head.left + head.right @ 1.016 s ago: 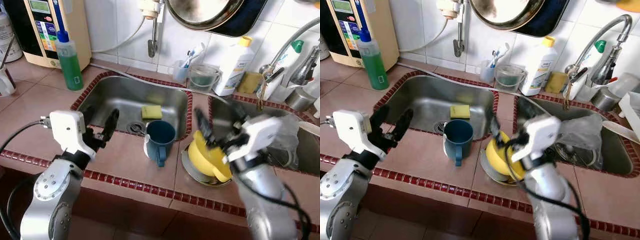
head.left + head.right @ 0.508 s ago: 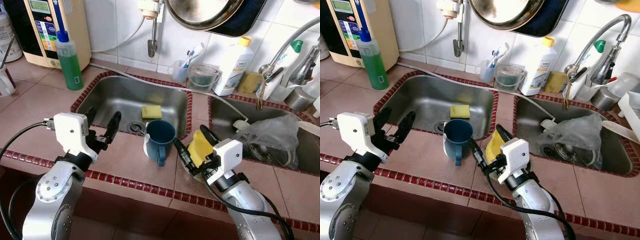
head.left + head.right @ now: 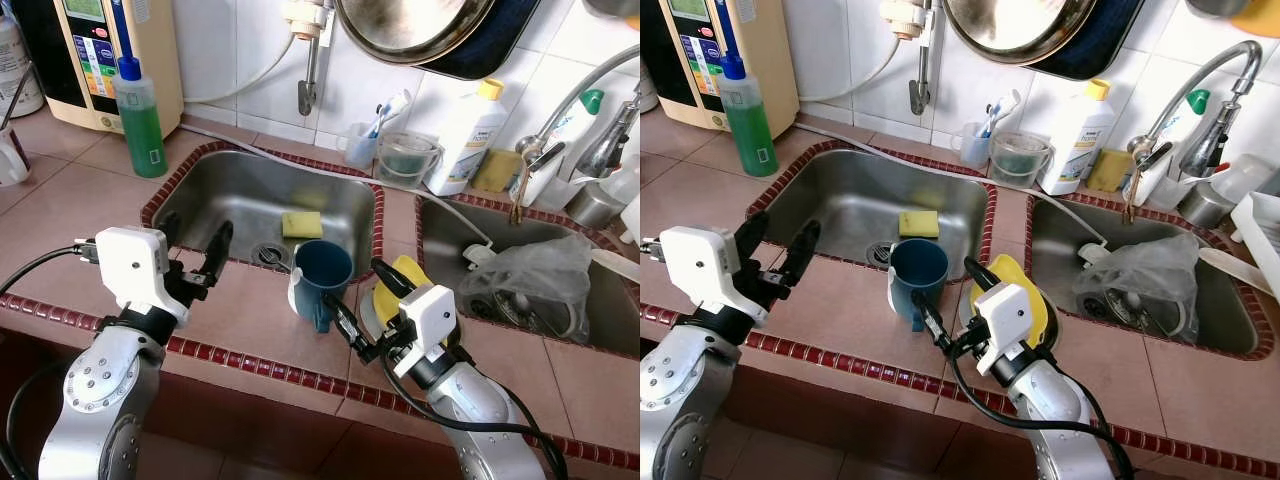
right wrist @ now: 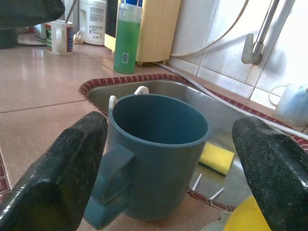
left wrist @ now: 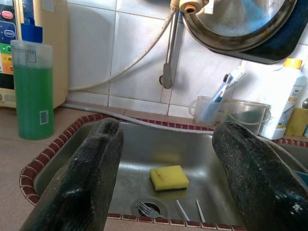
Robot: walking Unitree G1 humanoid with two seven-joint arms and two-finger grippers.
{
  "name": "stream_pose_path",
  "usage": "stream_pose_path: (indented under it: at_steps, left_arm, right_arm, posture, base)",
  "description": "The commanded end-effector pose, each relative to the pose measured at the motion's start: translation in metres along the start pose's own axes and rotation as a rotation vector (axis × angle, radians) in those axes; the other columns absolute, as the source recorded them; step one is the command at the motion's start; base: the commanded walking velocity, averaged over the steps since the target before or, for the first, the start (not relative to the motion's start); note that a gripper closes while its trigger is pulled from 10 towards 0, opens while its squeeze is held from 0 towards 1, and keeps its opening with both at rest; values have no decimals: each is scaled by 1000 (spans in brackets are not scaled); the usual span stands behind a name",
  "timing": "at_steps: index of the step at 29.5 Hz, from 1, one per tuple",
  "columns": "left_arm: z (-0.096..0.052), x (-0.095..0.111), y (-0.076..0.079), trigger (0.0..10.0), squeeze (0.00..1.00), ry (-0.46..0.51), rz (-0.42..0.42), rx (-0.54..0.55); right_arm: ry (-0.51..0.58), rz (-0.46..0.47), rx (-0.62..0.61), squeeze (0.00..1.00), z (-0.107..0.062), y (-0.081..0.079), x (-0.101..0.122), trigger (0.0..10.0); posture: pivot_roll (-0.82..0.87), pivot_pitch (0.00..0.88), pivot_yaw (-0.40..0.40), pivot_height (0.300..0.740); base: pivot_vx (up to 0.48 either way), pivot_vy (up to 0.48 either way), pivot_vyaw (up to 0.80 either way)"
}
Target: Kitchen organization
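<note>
A dark blue mug (image 3: pixel 320 275) stands upright on the tiled counter at the front rim of the left sink (image 3: pixel 200 200), its handle toward me. My right gripper (image 3: pixel 365 300) is open just to the mug's right, pointing at it; in the right wrist view the mug (image 4: pixel 154 159) sits ahead between the two fingers (image 4: pixel 53 178), untouched. A yellow bowl (image 3: pixel 408 275) rests on a metal plate behind that wrist. My left gripper (image 3: pixel 195 250) is open at the sink's front left rim, empty. A yellow sponge (image 5: pixel 168 177) lies in the sink.
A green soap bottle (image 3: pixel 140 120) and a water appliance (image 3: pixel 95 55) stand at the back left. A fork (image 5: pixel 147 209) lies by the drain. The right sink holds a crumpled plastic bag (image 3: pixel 535 280). A white bottle (image 3: pixel 468 135) and cups line the back wall.
My right arm has swung left from over the yellow bowl and now faces the blue mug, open. The left gripper has barely moved.
</note>
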State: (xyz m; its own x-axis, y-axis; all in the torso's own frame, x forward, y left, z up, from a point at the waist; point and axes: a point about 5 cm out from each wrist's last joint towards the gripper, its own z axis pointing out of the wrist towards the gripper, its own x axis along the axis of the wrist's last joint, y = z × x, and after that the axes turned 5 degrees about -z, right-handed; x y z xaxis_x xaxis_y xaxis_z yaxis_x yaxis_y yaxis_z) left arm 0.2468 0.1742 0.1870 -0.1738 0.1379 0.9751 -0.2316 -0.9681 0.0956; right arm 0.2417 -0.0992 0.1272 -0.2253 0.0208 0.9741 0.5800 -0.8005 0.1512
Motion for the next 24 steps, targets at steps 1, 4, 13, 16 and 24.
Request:
stream_pose_path:
  at_steps: [1, 4, 13, 16, 24]
  left_arm:
    - [0, 6, 4, 10000, 0, 29, 2, -16]
    - [0, 6, 5, 10000, 0, 28, 0, -23]
    - [8, 9, 6, 10000, 0, 37, 16, -42]
    - [13, 11, 6, 10000, 0, 46, 32, -53]
    - [22, 13, 17, 10000, 0, 35, 83, -158]
  right_arm:
    - [-24, -4, -30, 0, -8, 6, -5, 10000]
    - [-25, -2, -34, 0, -10, 6, -5, 10000]
    - [36, -11, -52, 0, -3, 10, 10, 10000]
    - [86, -17, -68, 0, 2, 16, 23, 10000]
    - [156, -9, -213, 0, 14, 44, 48, 10000]
  posture:
    - [200, 0, -125, 740]
    - [194, 0, -120, 740]
    - [179, 0, -112, 740]
    - [177, 0, -113, 740]
    - [165, 0, -110, 740]
  base:
    - [0, 0, 0]
    - [0, 0, 0]
    - [0, 0, 0]
    - [0, 0, 0]
    - [0, 0, 0]
